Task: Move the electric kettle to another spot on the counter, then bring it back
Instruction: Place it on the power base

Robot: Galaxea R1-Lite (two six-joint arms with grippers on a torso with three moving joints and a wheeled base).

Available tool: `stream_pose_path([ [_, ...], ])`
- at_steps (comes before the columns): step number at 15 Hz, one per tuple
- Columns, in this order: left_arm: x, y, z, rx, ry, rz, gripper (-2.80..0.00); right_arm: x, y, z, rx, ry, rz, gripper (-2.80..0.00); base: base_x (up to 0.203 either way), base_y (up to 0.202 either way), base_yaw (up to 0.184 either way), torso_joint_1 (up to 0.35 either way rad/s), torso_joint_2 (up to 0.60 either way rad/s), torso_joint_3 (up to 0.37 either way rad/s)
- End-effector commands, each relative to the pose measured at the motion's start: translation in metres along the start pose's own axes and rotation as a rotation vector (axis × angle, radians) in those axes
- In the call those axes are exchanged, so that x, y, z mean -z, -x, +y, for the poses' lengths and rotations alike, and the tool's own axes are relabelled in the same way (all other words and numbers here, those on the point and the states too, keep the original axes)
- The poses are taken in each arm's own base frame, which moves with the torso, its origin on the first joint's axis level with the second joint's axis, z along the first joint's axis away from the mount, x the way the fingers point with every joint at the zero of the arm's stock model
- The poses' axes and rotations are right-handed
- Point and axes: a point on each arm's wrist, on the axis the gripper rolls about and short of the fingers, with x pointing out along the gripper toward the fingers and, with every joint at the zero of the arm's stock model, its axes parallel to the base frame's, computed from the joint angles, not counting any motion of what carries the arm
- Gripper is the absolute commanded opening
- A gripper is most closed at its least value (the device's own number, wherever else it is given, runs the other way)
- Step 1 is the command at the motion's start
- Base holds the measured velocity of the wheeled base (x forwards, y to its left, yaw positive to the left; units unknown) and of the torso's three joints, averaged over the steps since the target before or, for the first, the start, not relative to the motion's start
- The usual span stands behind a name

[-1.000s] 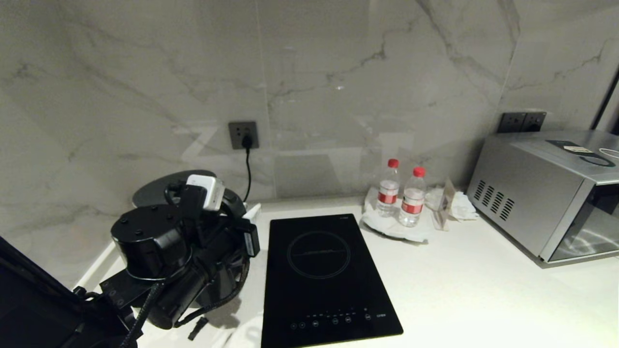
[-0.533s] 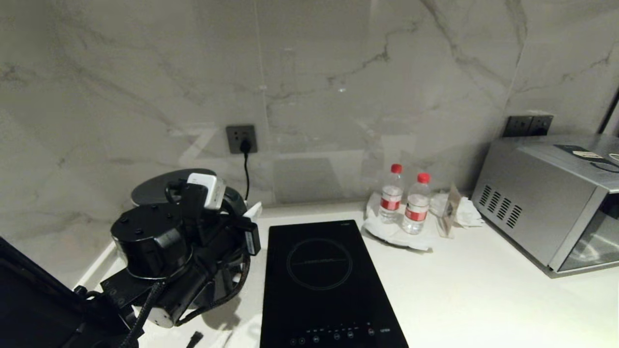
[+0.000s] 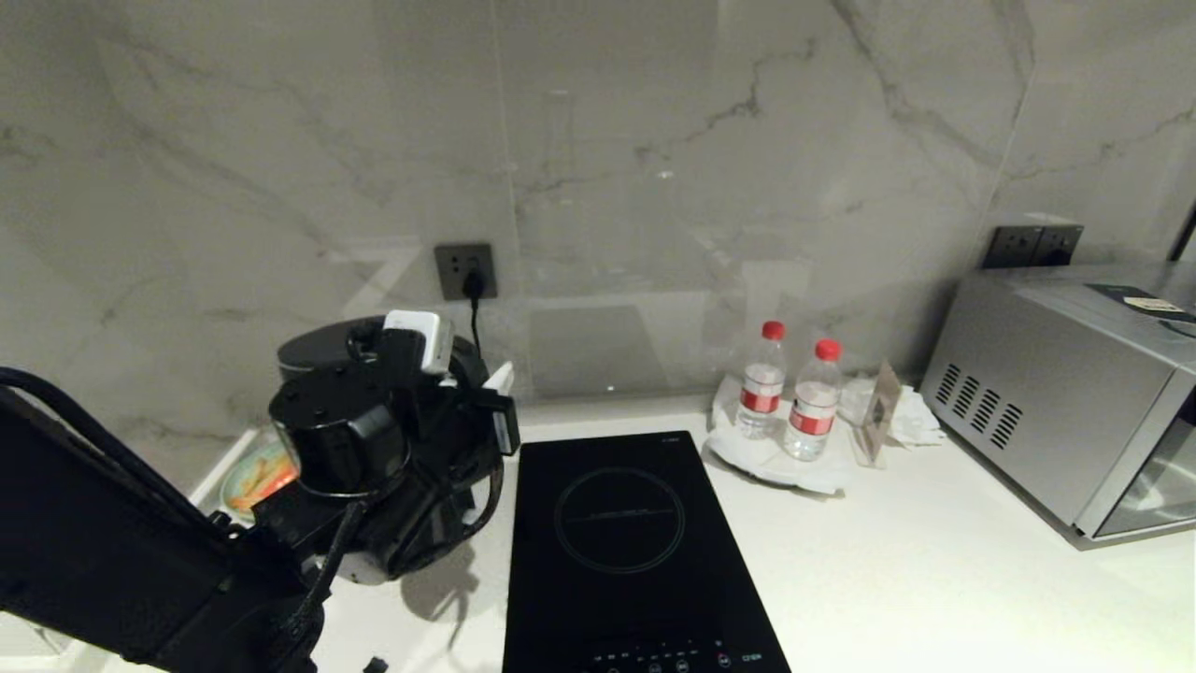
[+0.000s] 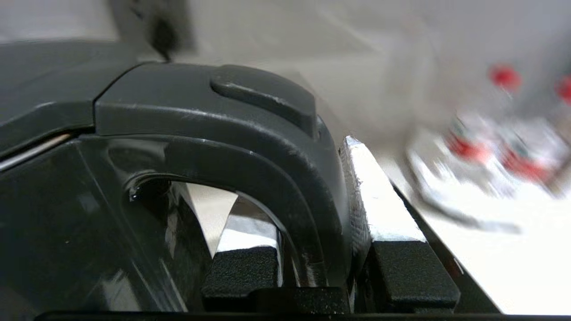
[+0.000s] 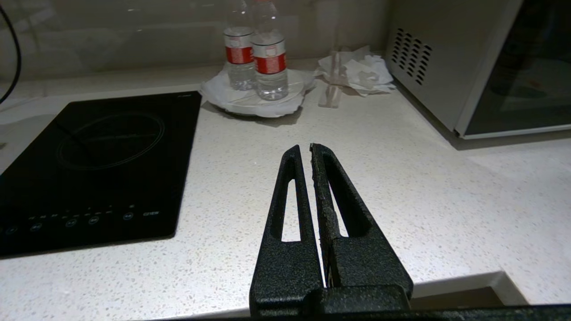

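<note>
kettle: glossy dark jug with plastic handle point(image 4: 214, 111) | counter: white speckled stone point(image 5: 401, 178) | hob: black glass point(image 3: 621, 533) | bottles: red-capped clear point(image 3: 811, 400)

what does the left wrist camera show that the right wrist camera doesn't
Only the left wrist view shows the electric kettle close up, with the left gripper shut on its loop handle. Only the right wrist view shows the right gripper, shut and empty above the counter, plus the induction hob and the microwave. Both show the water bottles, blurred in the left wrist view.

Glossy-bodied electric kettle point(image 4: 214, 116), speckled counter point(image 5: 401, 187)
</note>
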Motion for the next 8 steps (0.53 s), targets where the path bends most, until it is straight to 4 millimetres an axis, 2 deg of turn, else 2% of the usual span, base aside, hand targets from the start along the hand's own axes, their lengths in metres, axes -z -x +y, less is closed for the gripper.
stream_pose_path([
  [1,0.014,-0.025,-0.009,-0.022,-0.010,0.005,-2.80,0.000,0.000,0.000,-0.002,0.000,0.000,-2.80,0.000,0.000,0.000,0.000,0.00,0.000],
  [5,0.035,-0.059,-0.012,-0.055,-0.027,0.010,-2.80,0.000,0.000,0.000,-0.002,0.000,0.000,-2.80,0.000,0.000,0.000,0.000,0.00,0.000],
  [8,0.049,-0.082,-0.001,-0.097,-0.043,0.013,-2.80,0.000,0.000,0.000,-0.002,0.000,0.000,-2.80,0.000,0.000,0.000,0.000,0.00,0.000],
])
